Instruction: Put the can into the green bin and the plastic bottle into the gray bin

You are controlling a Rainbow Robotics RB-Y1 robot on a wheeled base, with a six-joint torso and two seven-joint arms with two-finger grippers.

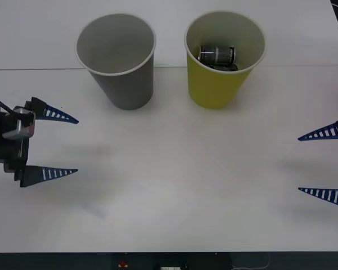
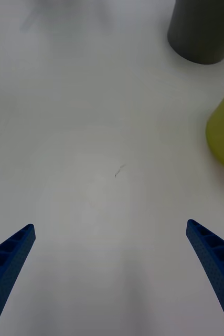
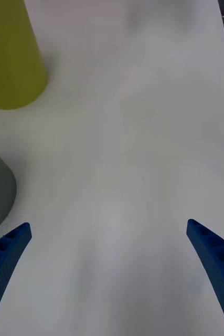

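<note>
Both grippers, left gripper and right gripper, hold spread, empty fingers over the table; the can apparently lies inside the green bin.

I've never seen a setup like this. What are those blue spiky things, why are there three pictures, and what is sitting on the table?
The blue ribbed spikes are the fingers of a two-armed robot. Each pair forms an end effector, the part that grips things.

The wide picture comes from a camera above the arms, looking down at the white table. The left end effector sits at the left edge, the right end effector at the right edge. Both are open and hold nothing.

The two tall pictures come from cameras on the wrists, each looking out past that arm's own fingers.

At the far side of the table stand two large cups: the gray bin and, beside it, the green bin. The can lies on its side inside the green bin, with something dark beneath it that I cannot identify.
</note>
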